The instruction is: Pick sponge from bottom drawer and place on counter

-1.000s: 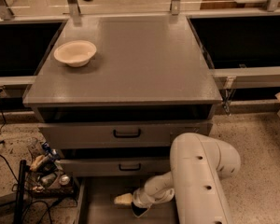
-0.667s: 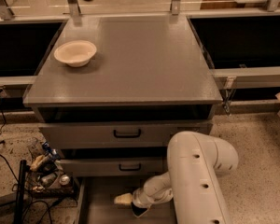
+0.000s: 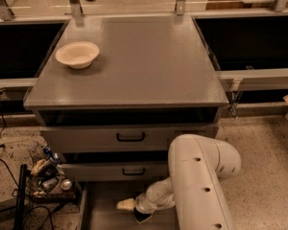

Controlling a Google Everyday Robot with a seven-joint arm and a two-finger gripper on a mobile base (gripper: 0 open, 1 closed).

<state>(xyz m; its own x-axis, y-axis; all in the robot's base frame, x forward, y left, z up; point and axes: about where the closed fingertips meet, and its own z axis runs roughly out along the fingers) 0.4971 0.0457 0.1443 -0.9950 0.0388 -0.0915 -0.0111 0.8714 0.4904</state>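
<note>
My gripper (image 3: 127, 205) is low in the open bottom drawer (image 3: 102, 210), near its middle, at the end of the white arm (image 3: 197, 181) that bends down from the right. A small dark shape (image 3: 143, 218) shows just under the wrist. I cannot tell whether it is the sponge. The counter (image 3: 144, 61) is the flat grey top of the cabinet, well above the gripper.
A cream bowl (image 3: 77, 54) sits on the counter's left side. Two shut drawers with black handles (image 3: 130, 137) are above the open one. A cluster of cables and small parts (image 3: 43, 174) lies on the floor to the left. Dark recessed bays flank the cabinet.
The arm's big upper link has shifted slightly to the left. The gripper stays in the same spot in the bottom drawer.
</note>
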